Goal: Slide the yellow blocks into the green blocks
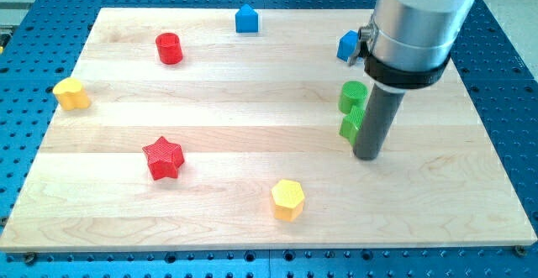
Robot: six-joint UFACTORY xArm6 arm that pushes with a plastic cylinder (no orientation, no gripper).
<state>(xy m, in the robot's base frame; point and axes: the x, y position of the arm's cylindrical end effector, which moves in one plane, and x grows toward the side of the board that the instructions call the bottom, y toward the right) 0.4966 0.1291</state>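
Rod parked beside the green blocks, both yellow blocks far off.

My tip (367,155) rests on the wooden tabletop (252,85), touching or just beside the right edge of the lower green block (350,126); a green cylinder (352,96) sits right above it, the two seemingly touching, though the rod hides part of them. There is no hand on this arm, only the bare rod. The yellow hexagonal block (287,199) lies near the view's bottom, well apart to the left; a second yellow block (71,94) sits at the left edge. Also present: red cylinder (169,48), red star (163,158), blue house-shaped block (246,18), another blue block (348,46) partly hidden by the arm. No containers or writing show.
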